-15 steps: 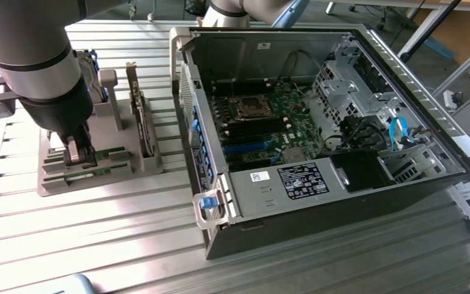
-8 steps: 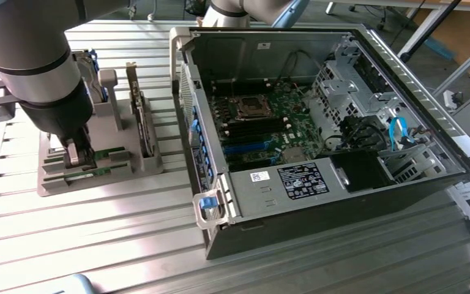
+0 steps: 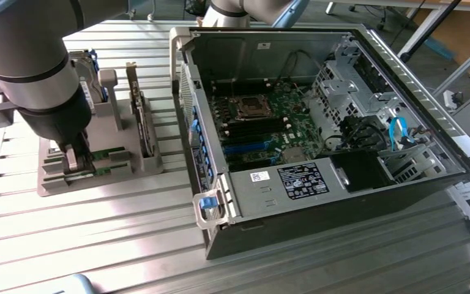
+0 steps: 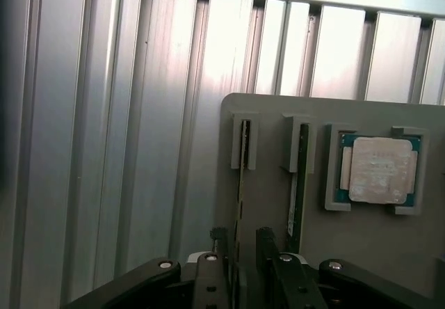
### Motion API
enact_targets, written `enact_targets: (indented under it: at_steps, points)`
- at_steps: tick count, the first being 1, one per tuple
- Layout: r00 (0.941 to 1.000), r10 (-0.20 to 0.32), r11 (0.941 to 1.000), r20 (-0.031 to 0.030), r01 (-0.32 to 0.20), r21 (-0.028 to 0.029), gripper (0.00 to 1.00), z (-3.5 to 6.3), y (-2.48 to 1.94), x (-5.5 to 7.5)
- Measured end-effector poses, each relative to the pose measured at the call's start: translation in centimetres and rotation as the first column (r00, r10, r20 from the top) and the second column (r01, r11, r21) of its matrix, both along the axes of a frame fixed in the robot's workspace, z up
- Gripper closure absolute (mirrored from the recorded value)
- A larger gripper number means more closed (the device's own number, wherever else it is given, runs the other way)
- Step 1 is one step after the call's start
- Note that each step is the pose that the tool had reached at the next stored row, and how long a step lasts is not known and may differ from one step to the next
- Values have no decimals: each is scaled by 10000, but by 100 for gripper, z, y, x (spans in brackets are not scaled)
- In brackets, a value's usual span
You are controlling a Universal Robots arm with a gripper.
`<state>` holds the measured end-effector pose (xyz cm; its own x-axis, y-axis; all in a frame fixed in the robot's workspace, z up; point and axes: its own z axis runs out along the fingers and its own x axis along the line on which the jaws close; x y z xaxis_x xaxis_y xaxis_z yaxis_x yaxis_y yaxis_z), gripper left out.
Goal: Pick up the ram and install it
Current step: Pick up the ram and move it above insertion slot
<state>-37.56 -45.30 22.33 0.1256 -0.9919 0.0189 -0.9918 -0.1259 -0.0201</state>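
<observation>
Two ram sticks stand on edge in slots of a grey holder point(image 4: 268, 197). My gripper point(image 4: 240, 245) is open, its dark fingers point(image 4: 267, 242) straddling the middle of one ram stick point(image 4: 243, 149) with a small gap on each side. The other ram stick point(image 4: 300, 177) stands parallel beside it, outside the jaws. In the exterior view the gripper point(image 3: 76, 160) reaches down into the holder point(image 3: 96, 180) at that view's left, where a strip of green ram point(image 3: 103, 155) shows beside it.
A square silver processor point(image 4: 379, 170) lies in its pocket on the holder. A hard drive with blue rails point(image 3: 88, 76) and an upright card point(image 3: 141, 116) stand behind. The open computer case point(image 3: 218, 202) with its motherboard point(image 3: 259, 125) sits at the exterior view's right on the ribbed aluminium table point(image 3: 96, 245).
</observation>
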Motion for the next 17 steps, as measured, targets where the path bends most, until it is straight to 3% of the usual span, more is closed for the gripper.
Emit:
enact_targets:
  at_steps: [17]
  points:
    - [10000, 6, 10000, -2, -6, -1, 70, -111, -19, 0]
